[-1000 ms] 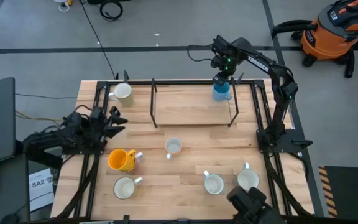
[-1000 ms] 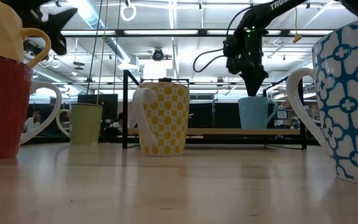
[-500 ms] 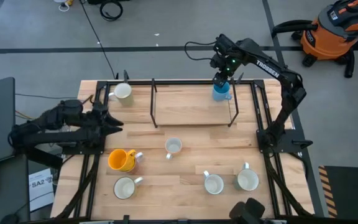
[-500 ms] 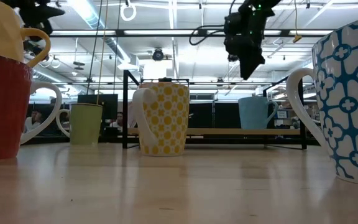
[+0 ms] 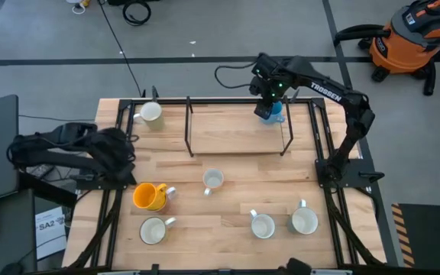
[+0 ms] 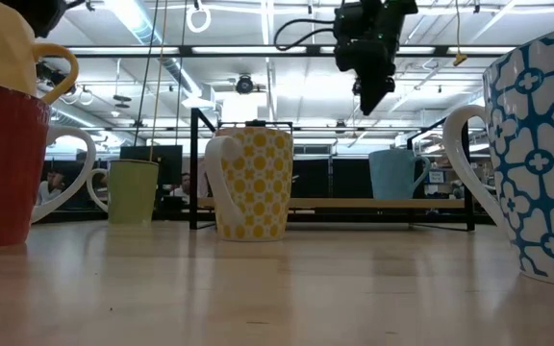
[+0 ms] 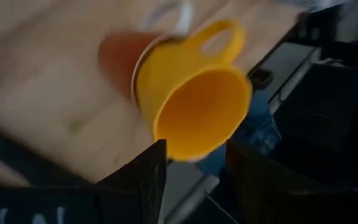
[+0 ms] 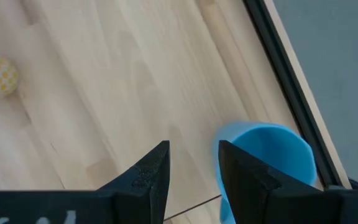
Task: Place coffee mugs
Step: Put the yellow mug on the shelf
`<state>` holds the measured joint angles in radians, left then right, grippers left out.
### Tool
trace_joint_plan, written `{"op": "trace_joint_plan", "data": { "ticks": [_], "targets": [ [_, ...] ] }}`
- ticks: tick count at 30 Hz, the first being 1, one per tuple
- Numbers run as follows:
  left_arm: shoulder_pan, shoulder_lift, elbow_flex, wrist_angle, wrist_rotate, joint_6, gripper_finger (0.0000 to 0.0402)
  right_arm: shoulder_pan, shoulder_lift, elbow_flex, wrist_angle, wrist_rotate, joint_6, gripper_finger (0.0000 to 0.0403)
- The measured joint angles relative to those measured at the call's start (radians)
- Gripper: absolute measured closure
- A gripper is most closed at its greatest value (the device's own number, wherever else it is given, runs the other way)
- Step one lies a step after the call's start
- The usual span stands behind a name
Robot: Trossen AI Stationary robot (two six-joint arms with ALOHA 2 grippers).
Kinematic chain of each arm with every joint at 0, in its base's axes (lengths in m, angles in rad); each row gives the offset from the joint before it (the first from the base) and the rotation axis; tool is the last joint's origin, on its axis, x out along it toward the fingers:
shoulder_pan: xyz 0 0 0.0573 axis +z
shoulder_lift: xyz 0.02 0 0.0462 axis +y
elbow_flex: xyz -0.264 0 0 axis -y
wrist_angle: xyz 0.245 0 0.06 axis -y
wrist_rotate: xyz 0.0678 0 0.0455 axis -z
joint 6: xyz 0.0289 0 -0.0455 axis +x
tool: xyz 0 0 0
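You see even, bright overhead light on the pale wooden table, with only faint shadows. In the low view, ceiling light strips glare white. The left wrist view is motion-blurred around the orange-yellow mug. Nearest mugs in the low view look soft.

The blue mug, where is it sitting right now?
In the high view the blue mug stands on the black metal rack's wooden shelf, at its right end, with the right gripper just above it, empty.

The bright blue ceramic mug is partly hidden beneath the right gripper from above. At table height, a blue-and-white patterned mug is cut off by the edge. The orange-yellow mug is blurred in the left wrist view.
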<state>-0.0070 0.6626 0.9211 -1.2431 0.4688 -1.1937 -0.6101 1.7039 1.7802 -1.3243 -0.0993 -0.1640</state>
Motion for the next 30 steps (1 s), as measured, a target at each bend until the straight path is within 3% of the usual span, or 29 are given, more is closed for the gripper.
{"op": "trace_joint_plan", "data": {
  "ticks": [11, 17, 22, 30],
  "targets": [
    [-0.202, 0.100, 0.000, -0.009, -0.002, -0.384, 0.0230, 0.031, 0.000, 0.000, 0.000, 0.001, -0.015, 0.0260],
    [-0.314, 0.161, 0.000, 0.008, -0.094, -0.535, 0.0230, 0.043, 0.000, 0.000, 0.005, 0.001, -0.017, 0.0260],
    [-0.375, 0.218, 0.000, 0.026, -0.160, -0.606, 0.0230, 0.049, 0.001, 0.000, 0.008, 0.002, -0.023, 0.0260],
    [-0.439, 0.317, 0.000, 0.058, -0.171, -0.628, 0.0230, 0.051, 0.001, 0.000, 0.007, 0.005, -0.023, 0.0260]
  ]
}}
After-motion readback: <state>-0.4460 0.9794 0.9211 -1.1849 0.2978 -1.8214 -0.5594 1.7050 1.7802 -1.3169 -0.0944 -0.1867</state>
